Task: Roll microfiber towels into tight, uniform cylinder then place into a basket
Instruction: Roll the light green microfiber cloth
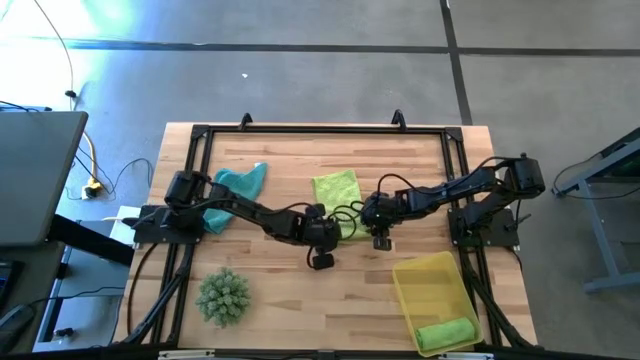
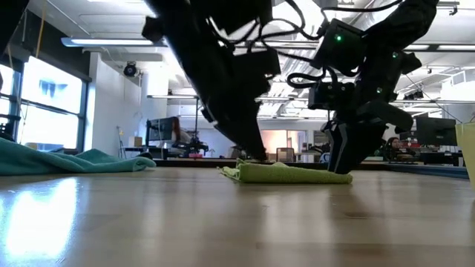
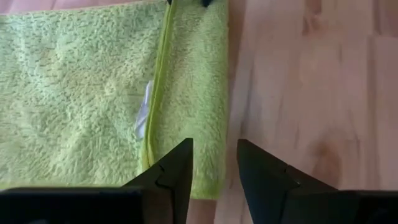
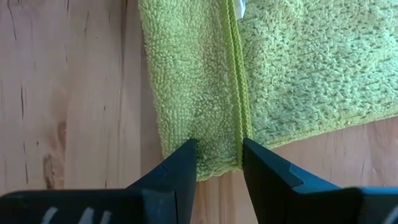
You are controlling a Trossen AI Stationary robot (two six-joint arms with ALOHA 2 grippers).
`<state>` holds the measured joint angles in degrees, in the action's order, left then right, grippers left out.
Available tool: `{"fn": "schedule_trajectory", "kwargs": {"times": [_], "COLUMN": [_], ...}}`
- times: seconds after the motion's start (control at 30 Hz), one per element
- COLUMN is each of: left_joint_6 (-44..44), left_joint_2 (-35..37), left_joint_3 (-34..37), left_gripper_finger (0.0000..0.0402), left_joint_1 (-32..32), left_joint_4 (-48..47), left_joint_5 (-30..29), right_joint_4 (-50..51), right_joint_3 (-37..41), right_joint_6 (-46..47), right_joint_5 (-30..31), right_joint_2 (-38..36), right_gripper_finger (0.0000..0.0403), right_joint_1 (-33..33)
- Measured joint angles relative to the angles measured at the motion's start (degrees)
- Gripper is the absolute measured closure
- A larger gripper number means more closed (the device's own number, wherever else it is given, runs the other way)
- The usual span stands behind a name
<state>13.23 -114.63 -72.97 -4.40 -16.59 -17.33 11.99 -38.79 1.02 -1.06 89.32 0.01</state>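
Now your left gripper (image 3: pixel 214 165) stands apart, empty, at the folded pale towel's (image 1: pixel 337 190) edge mid-table; your right gripper (image 4: pixel 219 163) straddles, jaws apart, its folded strip; basket (image 1: pixel 412 283) near right

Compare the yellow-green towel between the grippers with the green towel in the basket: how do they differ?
The yellow-green towel lies flat on the table with one edge folded over; the green towel is rolled into a short cylinder. The flat one sits mid-table between the left gripper and right gripper; the rolled one rests in the basket, away from both. Both look like fuzzy cloths.
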Motion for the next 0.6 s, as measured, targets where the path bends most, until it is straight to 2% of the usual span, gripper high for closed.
{"fn": "schedule_trajectory", "kwargs": {"times": [0.27,0.4,0.6], "left_joint_6": [-3.80,-1.41,3.91], "left_joint_2": [-2.52,-3.53,-4.34], "left_joint_3": [-0.10,-0.19,-0.26], "left_gripper_finger": [0.0271,0.0270,0.0293], "left_joint_1": [-0.22,-0.11,-0.05], "left_joint_4": [-0.48,-1.97,-2.53], "left_joint_5": [0.01,1.45,4.39], "right_joint_4": [0.02,0.07,4.57], "right_joint_3": [0.02,0.02,-2.29], "right_joint_6": [0.00,-1.25,-5.01], "right_joint_5": [0.00,0.00,0.16], "right_joint_2": [0.00,0.00,-0.61], "right_gripper_finger": [0.0286,0.0286,0.0286], "right_joint_1": [0.00,0.00,0.00]}}
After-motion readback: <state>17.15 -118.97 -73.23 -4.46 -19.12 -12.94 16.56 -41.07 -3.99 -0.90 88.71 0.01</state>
